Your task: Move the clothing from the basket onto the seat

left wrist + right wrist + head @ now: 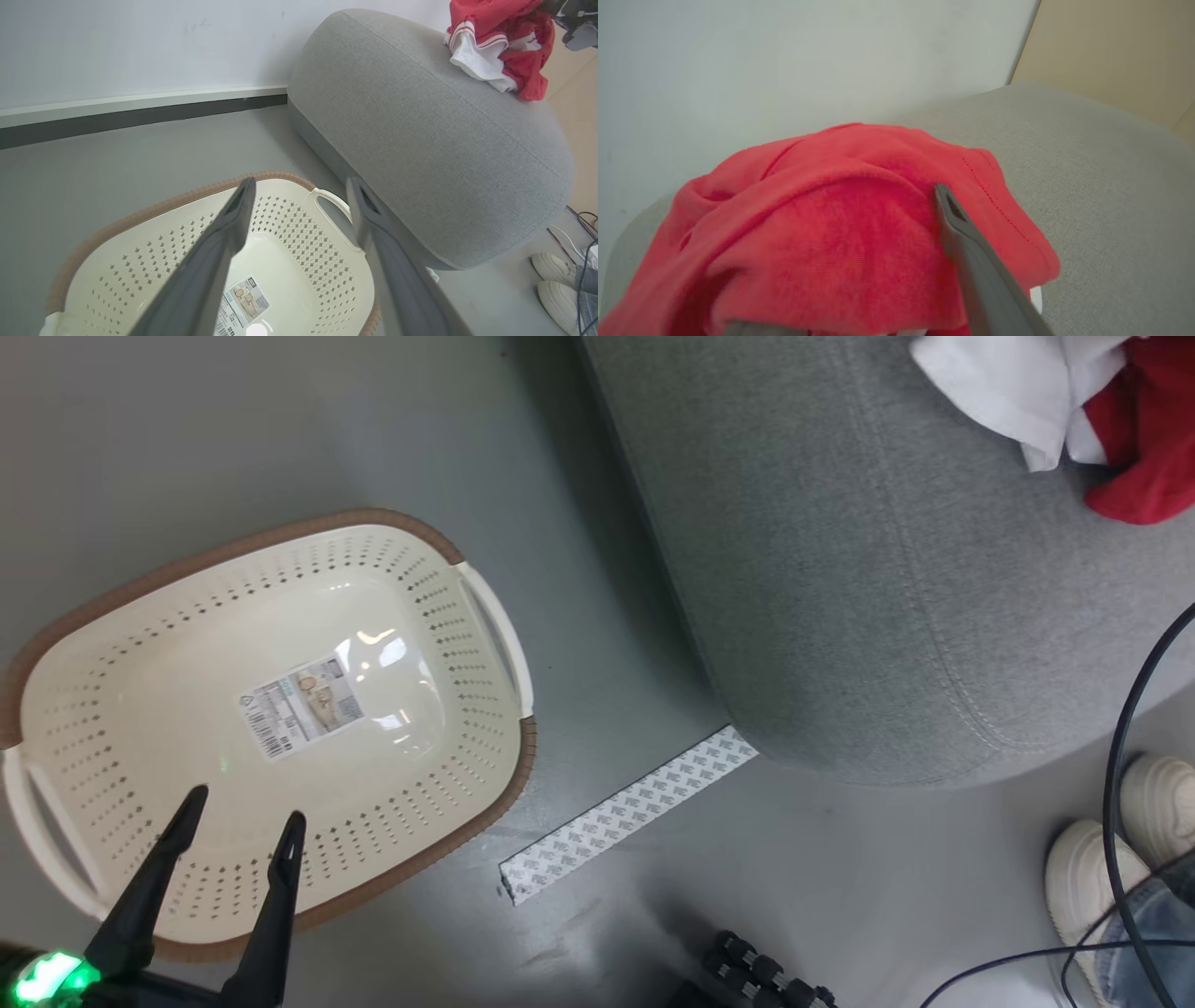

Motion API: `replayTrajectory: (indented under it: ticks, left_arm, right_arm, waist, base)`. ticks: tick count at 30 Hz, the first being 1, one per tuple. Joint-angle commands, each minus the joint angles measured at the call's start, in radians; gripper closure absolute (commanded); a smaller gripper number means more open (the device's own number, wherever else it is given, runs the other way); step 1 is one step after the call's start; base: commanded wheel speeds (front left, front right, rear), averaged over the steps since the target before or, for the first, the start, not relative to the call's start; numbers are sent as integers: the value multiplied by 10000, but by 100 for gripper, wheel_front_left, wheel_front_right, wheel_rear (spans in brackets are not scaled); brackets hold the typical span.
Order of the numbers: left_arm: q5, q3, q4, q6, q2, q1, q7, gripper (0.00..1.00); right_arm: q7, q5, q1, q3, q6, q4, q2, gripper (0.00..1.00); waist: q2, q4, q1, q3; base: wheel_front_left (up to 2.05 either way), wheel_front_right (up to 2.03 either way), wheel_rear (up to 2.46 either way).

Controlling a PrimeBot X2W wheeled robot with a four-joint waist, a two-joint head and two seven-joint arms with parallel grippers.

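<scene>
Nearest the head camera, at the lower left, the left end effector (247,804) hangs over the near wall of the basket (121,644), its two dark fingers spread wide with nothing between them. The basket stands on the grey floor (233,429), and its bare bottom shows a label sticker (303,707). Just right of the basket, a patterned strip (625,812) lies on the floor, one end reaching the near corner of the seat (840,569). Farther right, the clothing (1148,439) lies bunched on the far right part of the seat, red fabric with a white part toward the left.

In the right wrist view, the right end effector (892,196) is down on that heap. One finger (971,252) stands well off to the side against the red cloth, so the jaws are parted. The other finger is hidden under the fabric, and I cannot tell whether cloth is caught on it.

At the near right, a person's pale shoes (1092,887) stand on the floor beside a dark cable (1120,756).
</scene>
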Motion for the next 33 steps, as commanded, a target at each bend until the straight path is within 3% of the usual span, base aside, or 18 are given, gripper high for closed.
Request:
replayTrajectory:
  ticks: [1, 10, 15, 21, 27, 33]
  left_arm:
    - [-79, -43, 157, 18, -77, -241, -118, 0]
    - [-257, -766, 1796, 34, -713, -927, -580, 0]
    - [-726, -865, 3206, 85, -1458, -910, -695, 0]
    - [-963, -543, 3891, 360, -1907, -600, -700, 0]
    - [-1327, -250, 4546, 732, -2203, -206, -701, 0]
    - [-1369, -269, 5112, 1064, -2286, -53, -692, 0]
  right_arm:
    - [-171, -86, 38, 101, 1, 59, -175, 0]
    - [-196, -754, 1263, 1010, 1, -199, -724, 0]
    - [323, -951, 2576, 1213, 1, -710, -574, 0]
    - [763, -1049, 3955, 1198, 1, -1428, -465, 0]
    - [877, -923, 5914, 669, 1, -2890, 88, 0]
    - [801, -1316, 8165, 109, 1, -4846, 1170, 0]
  waist:
    - [-3, 275, -2, -47]
    - [-3, 1178, -2, -1771]
    - [-3, 1714, -2, -3668]
    - [-3, 2199, -2, -5193]
    - [-3, 2914, -2, -6559]
    - [-3, 3868, -2, -7548]
  base:
    - [0, 0, 0]
    - [0, 0, 0]
    - [0, 0, 0]
    - [0, 0, 0]
    - [0, 0, 0]
    - [0, 0, 0]
